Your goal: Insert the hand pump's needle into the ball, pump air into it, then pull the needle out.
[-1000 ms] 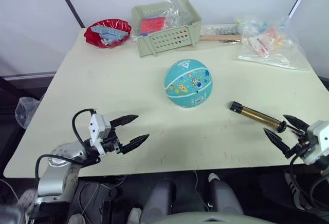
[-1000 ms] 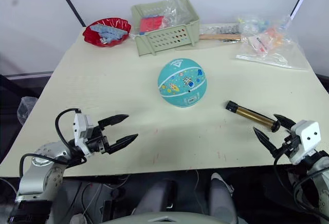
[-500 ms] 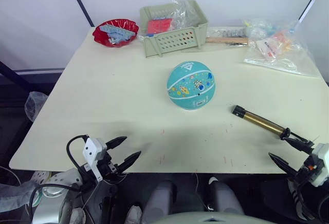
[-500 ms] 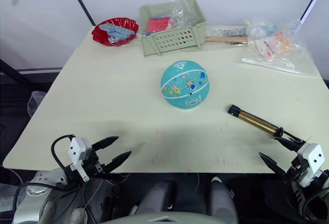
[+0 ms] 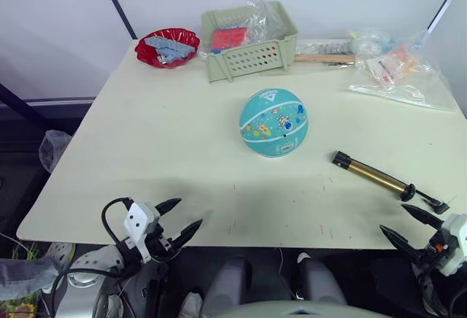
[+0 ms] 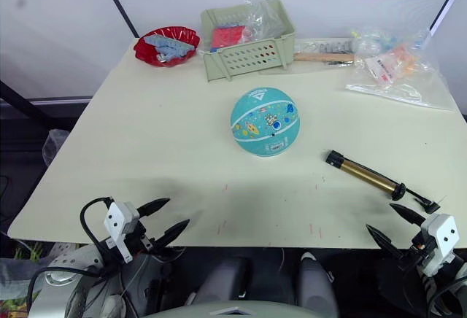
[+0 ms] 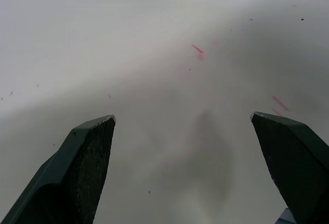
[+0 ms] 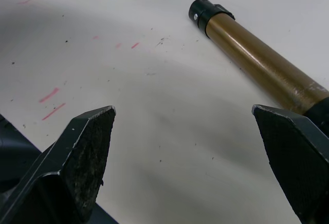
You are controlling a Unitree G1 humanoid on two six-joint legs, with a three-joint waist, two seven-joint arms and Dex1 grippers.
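Note:
The teal ball [image 5: 273, 122] with cartoon prints rests at the middle of the cream table [image 5: 160, 136]. To its right lies the brass hand pump [image 5: 376, 177], its black T-handle [image 5: 430, 203] near the front right edge; its barrel [image 8: 257, 62] also crosses the right wrist view. The needle and hose are visible by my right gripper. My left gripper [image 5: 177, 219] is open, low at the table's front left edge, holding nothing. My right gripper [image 5: 407, 225] is open too, just off the front right corner, a short way from the pump's handle end.
At the back stand a red bowl [image 5: 167, 46] with blue pieces, a green perforated basket [image 5: 248, 37] with a plastic bag, a wooden-handled tool [image 5: 321, 57] and clear bags [image 5: 398, 70] of small parts. Red marks [image 7: 198, 52] dot the table.
The camera has shifted a little. Both grippers have dropped slightly lower at the table's front edge, still open. Ball and pump lie where they were.

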